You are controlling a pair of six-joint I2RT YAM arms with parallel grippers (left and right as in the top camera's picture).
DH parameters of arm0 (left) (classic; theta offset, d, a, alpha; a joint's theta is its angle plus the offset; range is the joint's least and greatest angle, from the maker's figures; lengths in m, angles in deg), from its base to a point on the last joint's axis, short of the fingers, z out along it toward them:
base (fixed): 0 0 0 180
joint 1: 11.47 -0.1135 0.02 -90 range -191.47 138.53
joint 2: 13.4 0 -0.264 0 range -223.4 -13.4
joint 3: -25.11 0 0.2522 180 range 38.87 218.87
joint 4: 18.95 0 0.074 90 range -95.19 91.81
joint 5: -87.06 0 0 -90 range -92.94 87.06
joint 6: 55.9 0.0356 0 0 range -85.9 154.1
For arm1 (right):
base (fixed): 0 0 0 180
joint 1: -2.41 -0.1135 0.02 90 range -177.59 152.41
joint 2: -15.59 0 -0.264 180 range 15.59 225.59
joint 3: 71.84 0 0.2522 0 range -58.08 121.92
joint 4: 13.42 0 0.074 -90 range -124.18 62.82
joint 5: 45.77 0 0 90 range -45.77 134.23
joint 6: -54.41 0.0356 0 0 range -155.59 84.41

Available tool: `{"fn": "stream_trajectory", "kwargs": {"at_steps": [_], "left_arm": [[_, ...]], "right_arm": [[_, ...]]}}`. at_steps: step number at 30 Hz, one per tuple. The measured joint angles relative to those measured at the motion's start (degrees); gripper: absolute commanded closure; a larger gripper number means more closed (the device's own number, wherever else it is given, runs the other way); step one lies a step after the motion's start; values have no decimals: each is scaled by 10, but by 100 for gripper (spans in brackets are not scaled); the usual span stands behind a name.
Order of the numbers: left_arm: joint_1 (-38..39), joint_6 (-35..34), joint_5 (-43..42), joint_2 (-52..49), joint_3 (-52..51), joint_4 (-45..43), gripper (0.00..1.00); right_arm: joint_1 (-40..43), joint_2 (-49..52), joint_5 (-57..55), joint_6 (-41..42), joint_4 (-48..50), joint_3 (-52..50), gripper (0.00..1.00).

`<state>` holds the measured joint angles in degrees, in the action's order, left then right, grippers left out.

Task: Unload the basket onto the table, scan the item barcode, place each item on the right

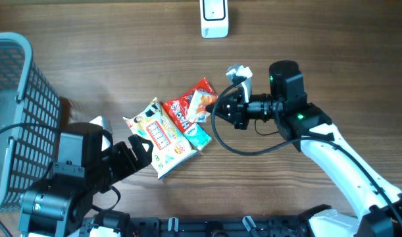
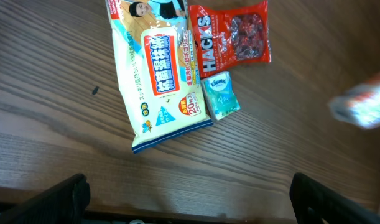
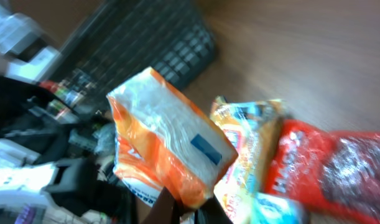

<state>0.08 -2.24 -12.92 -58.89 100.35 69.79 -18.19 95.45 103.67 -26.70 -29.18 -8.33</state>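
My right gripper (image 1: pixel 218 108) is clamped tight on the bottom edge of an orange and white packet (image 3: pixel 162 140). The packet stands up between my fingers, with a blue rectangle on its clear face. Just beyond it, on the table (image 1: pixel 332 39), lie a red candy bag (image 1: pixel 186 108), a yellow wipes pack (image 1: pixel 162 137) and a small teal tissue pack (image 1: pixel 198 135). My left gripper (image 1: pixel 138 150) is spread wide and holds nothing, just short of the wipes pack. A white scanner (image 1: pixel 214 16) stands well beyond my right gripper. A grey basket (image 1: pixel 16 99) sits beside my left arm.
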Motion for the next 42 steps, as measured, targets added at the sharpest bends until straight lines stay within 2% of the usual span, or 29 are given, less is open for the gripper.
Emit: {"fn": "stream_trajectory", "kwargs": {"at_steps": [3, 6, 7, 10, 12, 13, 15, 16, 17, 19, 21, 24, 27, 29, 32, 34, 35, 42], "left_arm": [[0, 0, 0, 0, 0, 0, 0], [0, 0, 0, 0, 0, 0, 0], [0, 0, 0, 0, 0, 0, 0], [0, 0, 0, 0, 0, -1, 0], [0, 0, 0, 0, 0, 0, 0], [0, 0, 0, 0, 0, 0, 0], [0, 0, 0, 0, 0, -1, 0], [0, 0, 0, 0, 0, -1, 0], [0, 0, 0, 0, 0, -1, 0], [0, 0, 0, 0, 0, -1, 0], [0, 0, 0, 0, 0, -1, 0], [0, 0, 0, 0, 0, -1, 0], [0, 0, 0, 0, 0, -1, 0], [0, 0, 0, 0, 0, -1, 0], [0, 0, 0, 0, 0, -1, 0], [0, 0, 0, 0, 0, -1, 0], [0, 0, 0, 0, 0, -1, 0], [0, 0, 0, 0, 0, -1, 0]], "right_arm": [[14, 13, 103, 5, 71, 2, 96], [32, 28, 91, 50, 20, 5, 96], [38, 36, 46, 71, -36, 8, 96], [49, 48, -199, 141, -230, 10, 96], [51, 50, -339, 165, -311, 9, 96], [51, 50, -395, 176, -341, 9, 92], [51, 50, -476, 199, -381, 9, 64], [51, 50, -501, 209, -392, 9, 46], [51, 50, -517, 216, -403, 9, 35], [51, 50, -531, 223, -419, 9, 31], [51, 50, -540, 229, -439, 9, 31], [51, 50, -536, 217, -458, 13, 47], [51, 51, -513, 162, -458, 59, 56], [51, 50, -505, 123, -422, 89, 56], [51, 51, -512, 57, -309, 94, 60], [51, 65, -527, 32, -275, 94, 58], [51, 82, -538, 26, -275, 94, 55], [51, 183, -602, 63, -329, 88, 56]]}}
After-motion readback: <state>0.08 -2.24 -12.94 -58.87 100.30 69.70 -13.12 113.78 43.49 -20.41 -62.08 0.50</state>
